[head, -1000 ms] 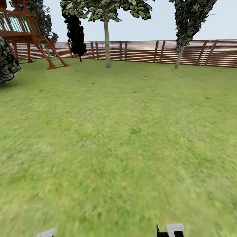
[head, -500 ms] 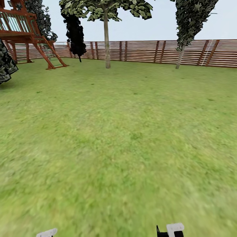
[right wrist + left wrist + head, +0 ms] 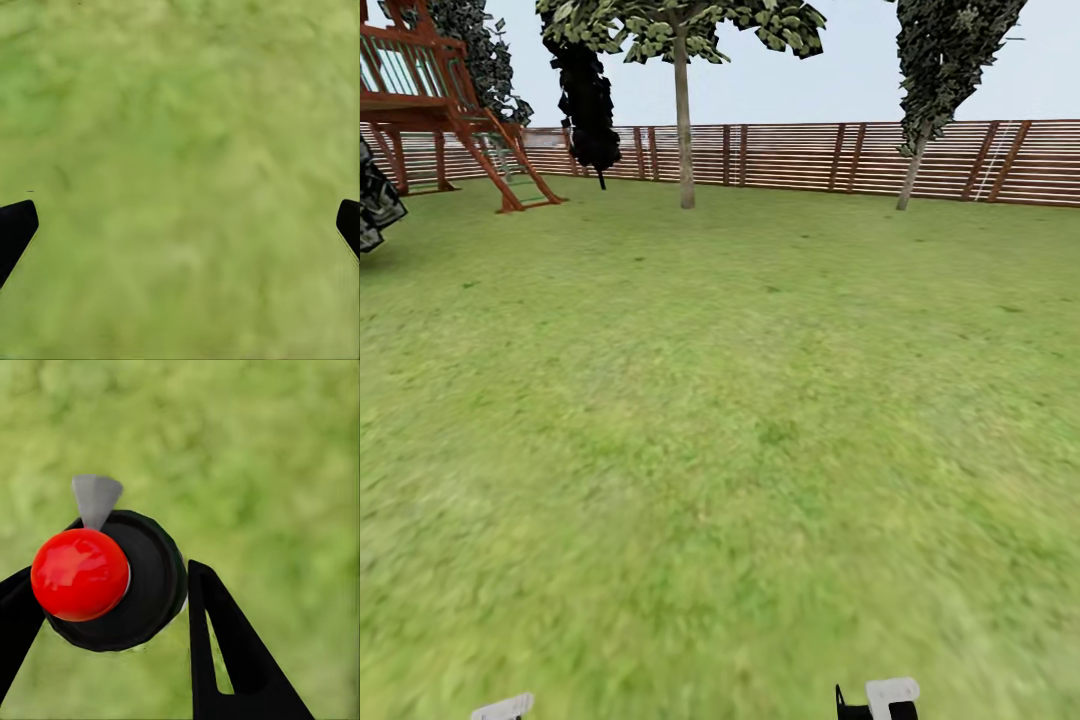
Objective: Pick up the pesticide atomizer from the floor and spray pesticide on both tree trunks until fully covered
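Note:
The pesticide atomizer (image 3: pixel 112 585), seen from above in the left wrist view, is a black body with a round red top and a grey nozzle. My left gripper (image 3: pixel 105 577) is shut on it, a black finger (image 3: pixel 225 652) on either side, over grass. In the right wrist view my right gripper (image 3: pixel 186 214) stands open and holds nothing, above the lawn. In the head view, a tree with a straight pale trunk (image 3: pixel 683 130) stands far ahead by the fence. A second tree with a leaning trunk (image 3: pixel 911 175) is at the far right.
A reddish-brown slat fence (image 3: pixel 800 155) closes the far side of the lawn (image 3: pixel 720 400). A red wooden play frame (image 3: pixel 450 110) stands at the far left, a near-black narrow tree (image 3: pixel 588 100) beside it. White arm parts (image 3: pixel 890 695) show at the bottom edge.
The whole head view has crept forward over the lawn, so the play frame slid left and the trees spread slightly apart. The arm parts at the bottom edge keep their places.

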Robot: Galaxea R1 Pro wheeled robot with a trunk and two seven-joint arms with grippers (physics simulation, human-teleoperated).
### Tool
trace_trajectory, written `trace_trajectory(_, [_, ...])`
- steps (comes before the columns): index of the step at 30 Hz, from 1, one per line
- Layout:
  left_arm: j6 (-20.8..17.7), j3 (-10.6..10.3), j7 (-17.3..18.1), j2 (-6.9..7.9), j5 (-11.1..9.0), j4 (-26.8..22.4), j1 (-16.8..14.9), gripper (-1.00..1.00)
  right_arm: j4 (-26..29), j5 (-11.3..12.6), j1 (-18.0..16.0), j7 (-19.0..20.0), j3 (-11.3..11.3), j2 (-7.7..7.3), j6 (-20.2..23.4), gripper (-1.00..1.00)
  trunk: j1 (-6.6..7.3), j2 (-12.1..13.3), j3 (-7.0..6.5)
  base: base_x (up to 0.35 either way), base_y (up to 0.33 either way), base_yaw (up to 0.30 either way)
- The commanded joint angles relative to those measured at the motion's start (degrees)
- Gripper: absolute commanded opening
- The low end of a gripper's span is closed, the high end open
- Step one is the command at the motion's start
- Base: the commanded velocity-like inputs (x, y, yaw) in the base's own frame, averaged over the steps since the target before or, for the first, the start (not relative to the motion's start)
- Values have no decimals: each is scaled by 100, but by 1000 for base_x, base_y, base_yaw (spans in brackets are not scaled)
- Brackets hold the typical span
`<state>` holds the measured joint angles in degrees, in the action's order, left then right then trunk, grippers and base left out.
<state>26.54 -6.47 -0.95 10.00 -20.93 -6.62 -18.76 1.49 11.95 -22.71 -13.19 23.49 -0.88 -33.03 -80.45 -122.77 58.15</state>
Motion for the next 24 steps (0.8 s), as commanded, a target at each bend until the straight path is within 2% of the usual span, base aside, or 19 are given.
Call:
trace_trajectory(1, [18, -47, -10, 2, -43, 2, -2, -100, 1, 44, 0, -17, 50, 0, -11, 100, -3, -1, 5, 339, 0, 0])
trace_trajectory(24, [18, -47, -10, 2, -43, 2, -2, -100, 1, 44, 0, -17, 50, 0, -11, 100, -3, -1, 5, 339, 0, 0])
